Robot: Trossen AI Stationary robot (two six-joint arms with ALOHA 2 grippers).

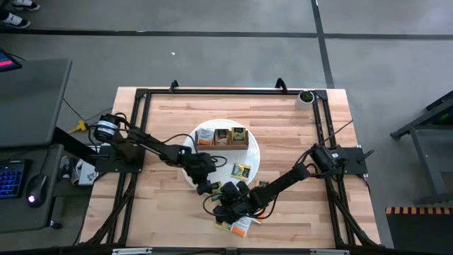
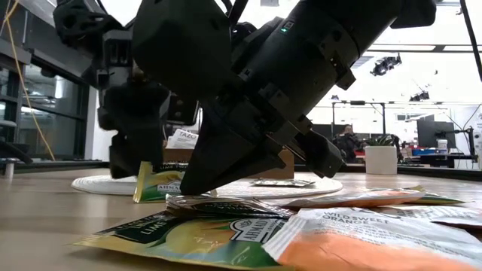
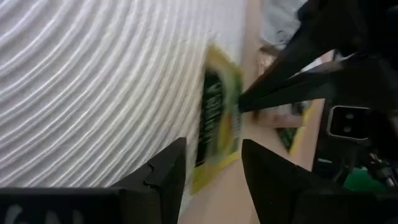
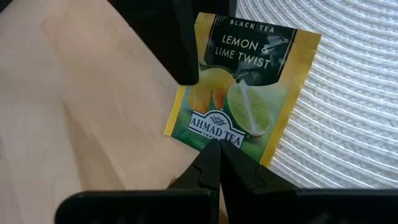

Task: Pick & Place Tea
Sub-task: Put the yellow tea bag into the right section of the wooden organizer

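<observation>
On the table (image 1: 297,142), several tea packets (image 1: 241,225) remain loose; my right gripper (image 4: 217,152) is pressed together, pinching a lemon packet (image 4: 239,93); my left gripper (image 3: 211,168) is spread.

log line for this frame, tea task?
left tool: open, at packet | right tool: shut, holding packet edge | packet: half on mat

Wooden box (image 1: 225,137) on the round mat (image 1: 255,157), tea packets (image 1: 241,225) loose on the table (image 1: 297,127) before it.

The left gripper (image 3: 212,168) is hanging low with its fingers (image 3: 166,171) parted. The right gripper (image 4: 219,163) is reaching in opposite, its fingertips pressed together.
</observation>
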